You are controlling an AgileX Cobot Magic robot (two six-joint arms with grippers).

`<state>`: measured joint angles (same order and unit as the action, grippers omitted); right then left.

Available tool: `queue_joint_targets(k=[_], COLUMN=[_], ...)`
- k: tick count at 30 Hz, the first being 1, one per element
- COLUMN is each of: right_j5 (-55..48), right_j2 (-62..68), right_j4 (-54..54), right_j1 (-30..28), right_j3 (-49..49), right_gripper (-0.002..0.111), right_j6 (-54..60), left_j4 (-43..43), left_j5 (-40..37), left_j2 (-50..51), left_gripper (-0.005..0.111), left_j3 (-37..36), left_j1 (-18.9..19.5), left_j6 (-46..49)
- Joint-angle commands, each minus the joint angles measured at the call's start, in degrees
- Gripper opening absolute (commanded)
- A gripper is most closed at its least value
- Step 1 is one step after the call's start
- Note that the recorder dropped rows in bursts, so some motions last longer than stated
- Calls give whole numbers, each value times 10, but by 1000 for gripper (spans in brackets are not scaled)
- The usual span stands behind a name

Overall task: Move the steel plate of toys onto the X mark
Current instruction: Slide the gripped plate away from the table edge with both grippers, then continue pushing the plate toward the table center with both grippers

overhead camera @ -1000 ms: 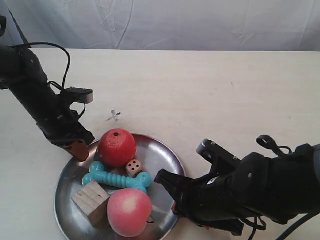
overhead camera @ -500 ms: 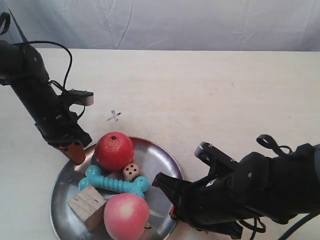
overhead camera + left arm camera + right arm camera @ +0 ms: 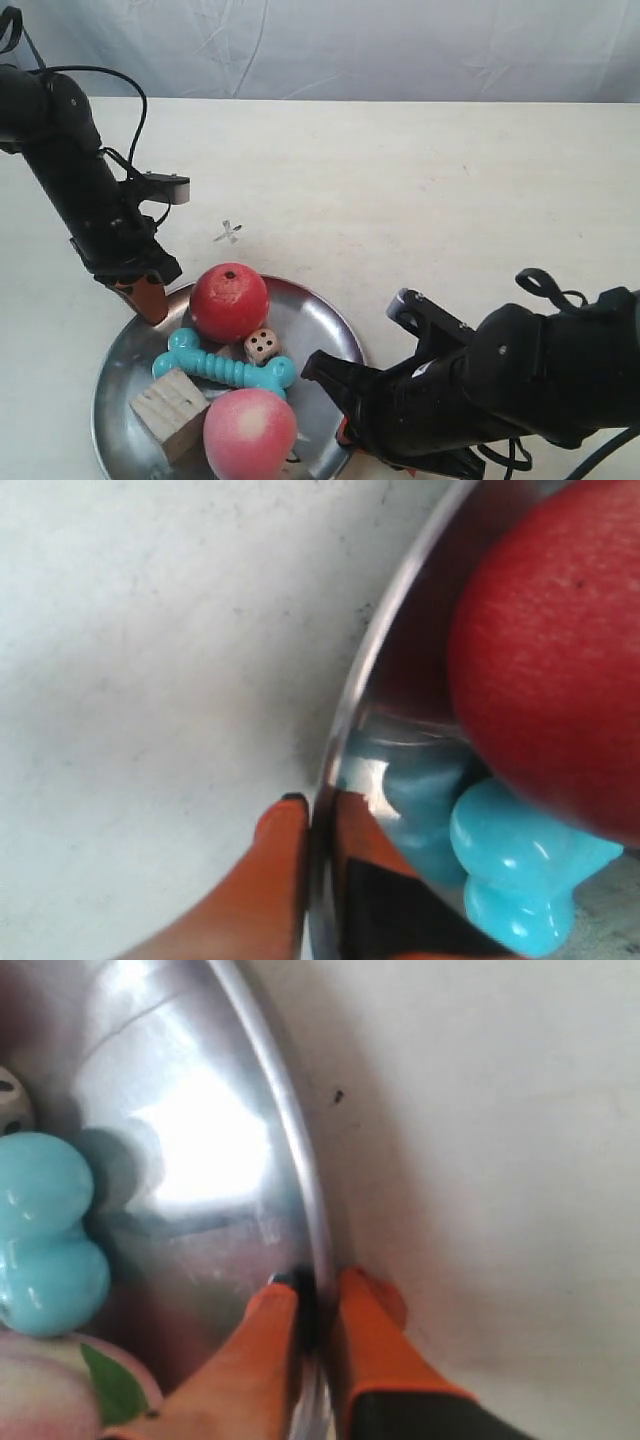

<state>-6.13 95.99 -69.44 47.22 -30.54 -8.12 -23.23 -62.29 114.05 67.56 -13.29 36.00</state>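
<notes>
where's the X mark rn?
X mark sits on bare table in the exterior view, left of centre, clear of the plate, just beyond the apple, near the left gripper.

Black arms (image 3: 70,190), orange fingertips (image 3: 270,880), black cables (image 3: 545,290)

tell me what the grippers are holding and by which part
Both hold the steel plate by its rim: the left gripper pinches the edge beside the apple, the right gripper the opposite edge, near the bone.

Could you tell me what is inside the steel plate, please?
The steel plate holds a red apple, peach, turquoise bone, wooden cube and die; the floor under them is hidden.
</notes>
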Motion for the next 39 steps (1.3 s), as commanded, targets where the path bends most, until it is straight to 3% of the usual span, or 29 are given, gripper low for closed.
queue_joint_targets(k=[1,6,9,13,22,34,39], right_j5=[4,-36,-39,-35,-57,-85,-104], right_j2=[-22,-26,-24,-6,30,187,247], right_j4=[8,51,84,92,154,215,245], right_j1=[-3,-62,-66,-69,-141,-213,-215], right_j3=[-8,-30,-62,-81,-157,-350,-421], right_gripper=[-1,-1,-1,-1,-1,-1,-1], right_j6=[6,8,9,9,9,9,8], left_j4=[-48,-38,-36,-32,9,62,63], left_j5=[-23,-26,-27,-44,-53,-64,-60], left_j2=[-20,-21,-21,-21,-5,127,166], left_gripper=[0,0,0,0,0,0,0], left_j3=[4,6,13,51,121,315,353], left_j1=[-12,-12,-12,-12,-12,-11,-11], left_j6=[-12,-14,-14,-16,-31,-55,-58])
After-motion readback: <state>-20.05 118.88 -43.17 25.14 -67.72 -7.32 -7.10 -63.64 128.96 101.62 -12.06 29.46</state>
